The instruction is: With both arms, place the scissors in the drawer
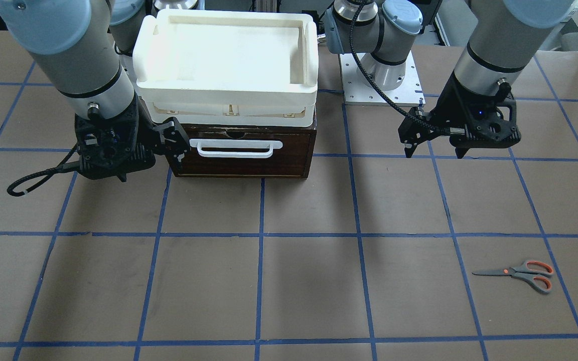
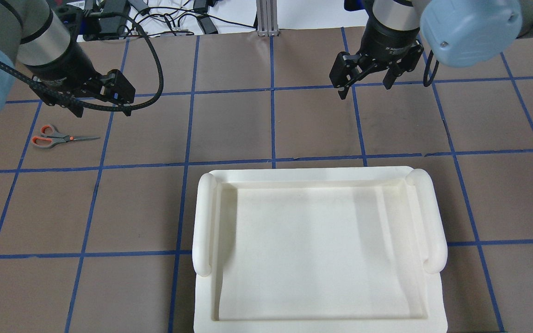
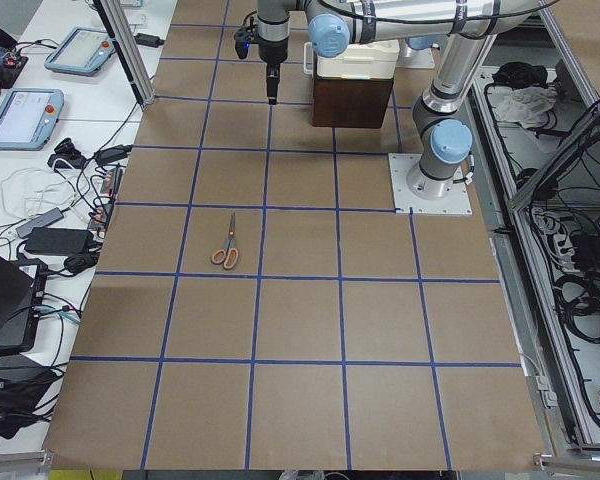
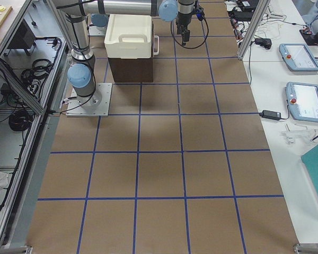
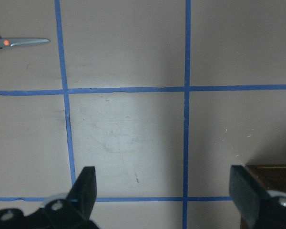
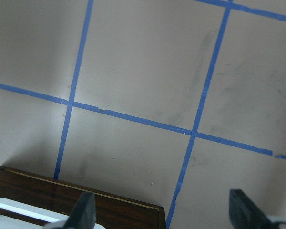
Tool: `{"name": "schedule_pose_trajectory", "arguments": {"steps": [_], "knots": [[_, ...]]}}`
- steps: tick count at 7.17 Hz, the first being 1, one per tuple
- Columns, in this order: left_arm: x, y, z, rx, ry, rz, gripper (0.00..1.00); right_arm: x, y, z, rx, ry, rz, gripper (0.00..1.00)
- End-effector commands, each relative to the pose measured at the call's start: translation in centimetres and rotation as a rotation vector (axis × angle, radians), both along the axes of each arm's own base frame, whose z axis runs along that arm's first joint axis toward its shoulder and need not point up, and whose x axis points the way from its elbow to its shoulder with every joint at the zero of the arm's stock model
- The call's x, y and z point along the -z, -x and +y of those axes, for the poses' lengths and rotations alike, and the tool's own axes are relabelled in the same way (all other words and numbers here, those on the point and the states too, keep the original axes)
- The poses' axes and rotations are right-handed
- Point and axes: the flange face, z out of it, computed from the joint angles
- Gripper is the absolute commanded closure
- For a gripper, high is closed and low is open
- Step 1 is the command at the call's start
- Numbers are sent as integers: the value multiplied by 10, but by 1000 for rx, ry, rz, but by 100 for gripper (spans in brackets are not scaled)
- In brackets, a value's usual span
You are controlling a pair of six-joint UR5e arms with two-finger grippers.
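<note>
Yet to open shut dark-brown wooden drawer (image 1: 249,163), upper centre, or lift grey orange-lined scissors (image 1: 517,273), lower right, with wide-open, empty left gripper (image 1: 434,152) and right gripper (image 2: 363,89).

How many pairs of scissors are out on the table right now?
1: the scissors lie flat on the table, robot's left side, untouched. Inside the drawer is hidden.

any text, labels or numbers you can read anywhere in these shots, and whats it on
No text can be read in any view.
White lettering on the black body of the right gripper, overhead view: too blurred to read.
Screen of the teach pendant beside the table: too small to read.
On the scissors and the drawer no markings show.
</note>
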Motion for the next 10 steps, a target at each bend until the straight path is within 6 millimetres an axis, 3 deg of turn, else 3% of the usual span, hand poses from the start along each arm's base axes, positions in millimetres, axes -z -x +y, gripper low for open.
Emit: {"name": "schedule_pose_trajectory", "arguments": {"steps": [1, 2, 4, 7, 9, 10], "knots": [[3, -57, -8, 131, -6, -7, 0, 14, -50, 12, -215, -5, 8, 0], [9, -90, -10, 241, -19, -8, 0, 23, -59, 13, -282, -21, 11, 0], [24, -130, -19, 499, -40, -14, 0, 59, -85, 16, -475, -73, 14, 0], [77, -189, -51, 911, -46, -33, 0, 84, -110, 22, -675, -70, 33, 0], [119, -239, -68, 1163, -50, -54, 0, 92, -111, 19, -874, -70, 19, 12], [140, -248, -76, 1272, -61, -45, 0, 100, -112, 17, -1040, -76, -2, 2]]}}
